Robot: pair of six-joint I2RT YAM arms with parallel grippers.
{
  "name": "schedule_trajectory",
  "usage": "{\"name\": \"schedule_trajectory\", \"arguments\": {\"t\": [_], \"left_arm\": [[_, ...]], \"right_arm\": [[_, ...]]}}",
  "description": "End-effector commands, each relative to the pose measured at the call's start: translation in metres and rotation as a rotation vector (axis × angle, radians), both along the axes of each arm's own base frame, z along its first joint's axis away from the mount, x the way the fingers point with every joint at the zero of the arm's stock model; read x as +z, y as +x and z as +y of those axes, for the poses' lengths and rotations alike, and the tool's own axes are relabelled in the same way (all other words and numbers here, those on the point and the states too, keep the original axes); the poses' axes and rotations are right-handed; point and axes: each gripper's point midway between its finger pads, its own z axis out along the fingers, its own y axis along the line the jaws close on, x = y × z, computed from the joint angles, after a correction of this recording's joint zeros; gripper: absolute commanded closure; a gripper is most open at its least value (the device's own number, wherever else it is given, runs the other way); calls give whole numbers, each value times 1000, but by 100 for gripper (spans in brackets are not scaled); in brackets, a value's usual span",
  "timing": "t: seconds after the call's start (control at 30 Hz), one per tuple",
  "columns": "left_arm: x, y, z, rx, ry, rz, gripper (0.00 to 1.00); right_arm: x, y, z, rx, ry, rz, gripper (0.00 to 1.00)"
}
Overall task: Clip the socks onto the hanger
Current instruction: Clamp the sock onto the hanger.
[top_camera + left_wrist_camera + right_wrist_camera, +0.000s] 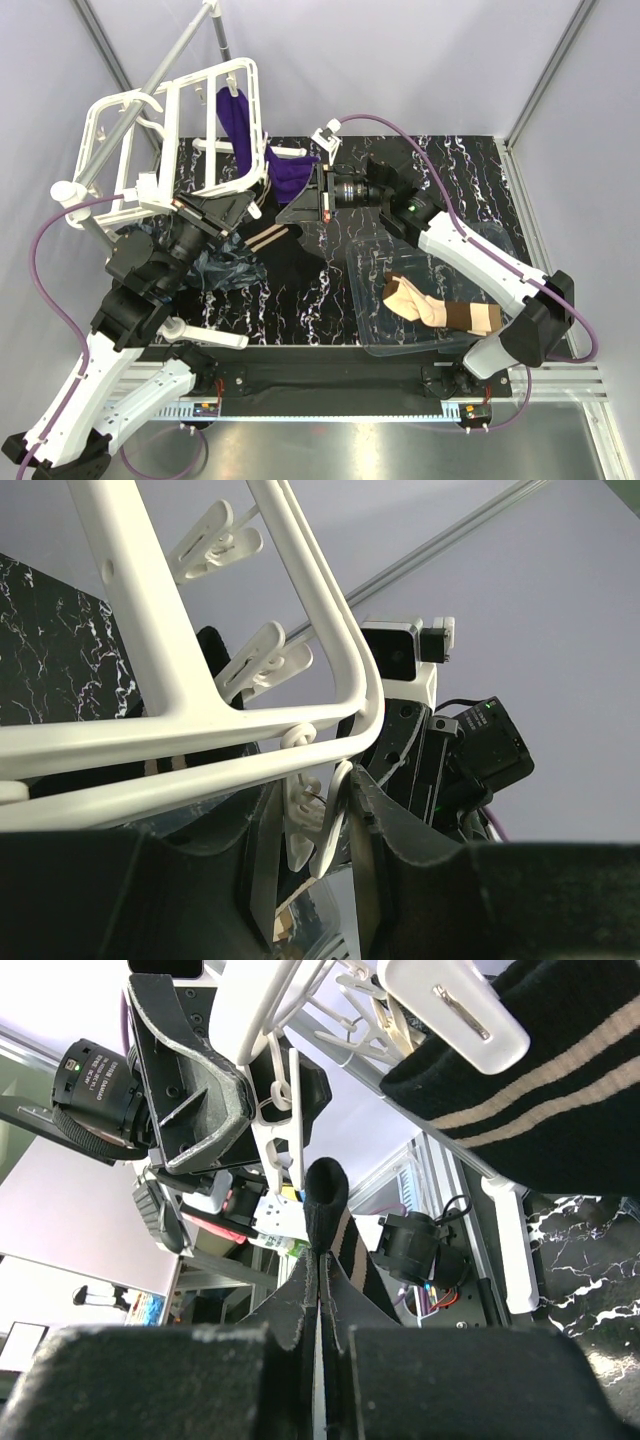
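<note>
Black sock (325, 1210), beige-striped: my right claw (318, 1295) is pinching it tight, its folded edge poking up just beside the clip (300, 820). White clip, dangling under the hanger (150, 650): my left claw (312, 852) is squeezing it from both sides; whether its mouth is gaping, I cannot tell. Risks I am judging: the limp edge buckling against the clip instead of entering; my left grip slipping off smooth plastic, snapping it closed empty. Peach socks (440, 305) are lying in the bin (365, 270).
</note>
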Motion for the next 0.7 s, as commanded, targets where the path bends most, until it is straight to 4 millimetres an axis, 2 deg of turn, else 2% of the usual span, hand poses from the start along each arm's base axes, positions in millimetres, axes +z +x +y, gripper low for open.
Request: {"name": "schedule_trajectory", "arguments": {"t": [0.0, 0.3, 0.67], "left_arm": [[17, -9, -6, -53, -35, -47, 100], [16, -8, -8, -60, -35, -45, 100], [17, -9, -7, -59, -41, -49, 100]], "right_arm": [[31, -13, -1, 35, 71, -80, 100], [36, -14, 1, 40, 77, -85, 100], [45, -4, 11, 42, 92, -93, 100]]}}
